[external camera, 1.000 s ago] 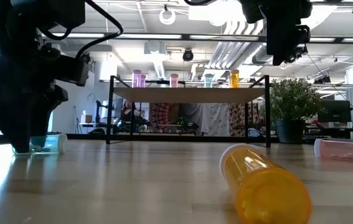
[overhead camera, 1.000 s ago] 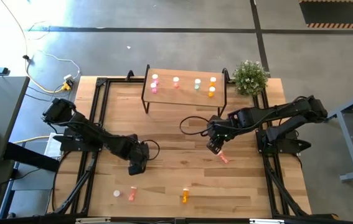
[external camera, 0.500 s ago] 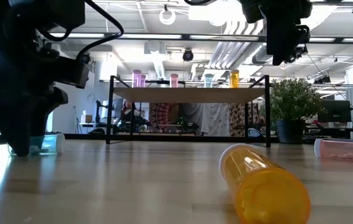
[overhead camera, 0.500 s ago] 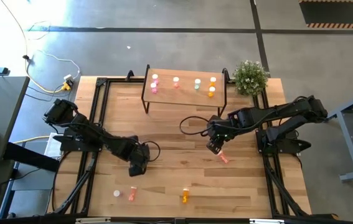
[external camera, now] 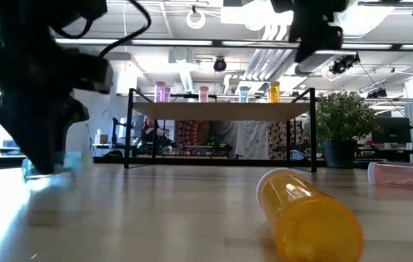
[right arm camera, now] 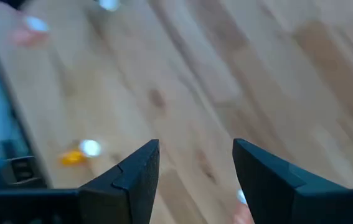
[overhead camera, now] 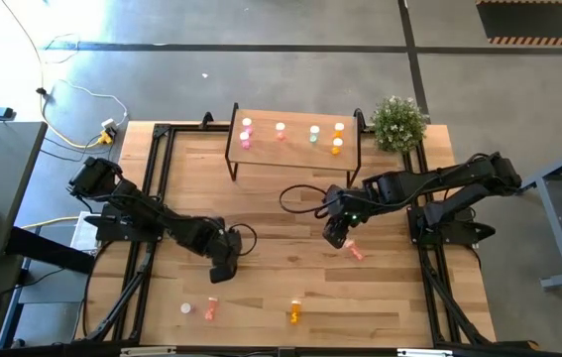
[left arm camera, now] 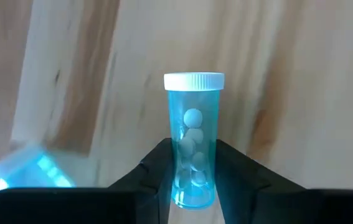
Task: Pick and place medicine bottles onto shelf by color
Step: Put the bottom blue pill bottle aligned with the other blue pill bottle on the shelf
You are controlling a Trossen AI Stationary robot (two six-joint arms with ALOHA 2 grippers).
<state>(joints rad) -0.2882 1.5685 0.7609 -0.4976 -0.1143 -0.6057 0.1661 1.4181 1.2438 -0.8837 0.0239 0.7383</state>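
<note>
Here left hand (left arm camera: 192, 180) clamped on blue bottle (left arm camera: 192, 140), unlabelled; right hand (right arm camera: 195, 165) spread, empty.

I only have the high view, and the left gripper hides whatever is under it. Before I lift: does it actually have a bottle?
Observer: Yes. The left wrist view shows the left gripper shut on a blue-green bottle with a white cap, gripped near its base.
Operator: Is the right gripper carrying anything?
Observer: No. Its own wrist view shows it open, with nothing held between the fingers.
Operator: Is the orange bottle on the tabletop upright?
Observer: No. In the low view it lies on its side.
</note>
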